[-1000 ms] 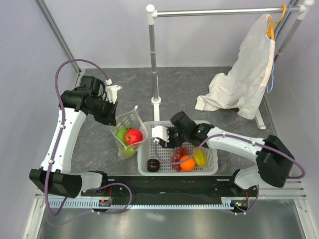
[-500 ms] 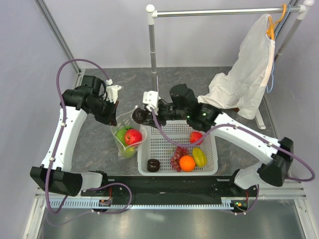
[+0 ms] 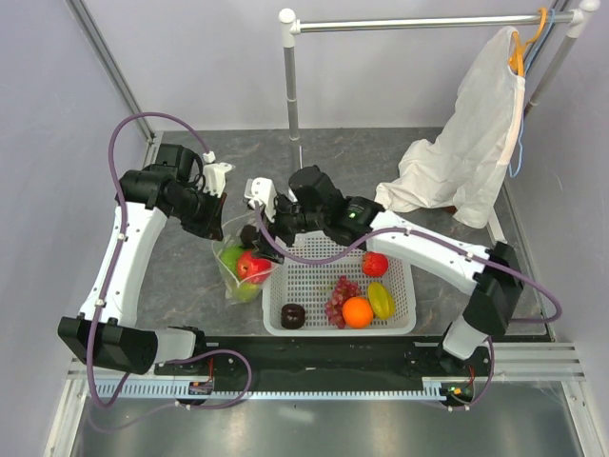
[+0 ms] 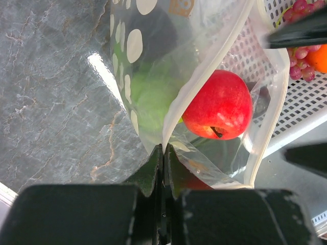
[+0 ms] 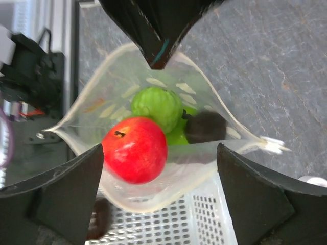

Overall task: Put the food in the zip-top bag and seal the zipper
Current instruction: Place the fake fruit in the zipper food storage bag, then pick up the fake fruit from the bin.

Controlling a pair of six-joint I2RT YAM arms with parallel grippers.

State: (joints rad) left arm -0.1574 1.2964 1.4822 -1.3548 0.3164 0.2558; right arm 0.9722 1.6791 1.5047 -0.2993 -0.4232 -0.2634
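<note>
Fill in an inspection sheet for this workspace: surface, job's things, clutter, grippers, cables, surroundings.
Surface: grey marbled table.
Job's things: bag open, holding apple, green fruit, brown piece; zipper unsealed; second brown piece, grapes, orange, yellow fruit, red fruit lie in basket.
Clutter: garment on a hanger, lower part bunched by the table.
Grippers: left gripper shut on bag's rim; right gripper open above bag's mouth.
Cables: purple cables loop along both arms.
Surroundings: rack behind; pale walls.
</note>
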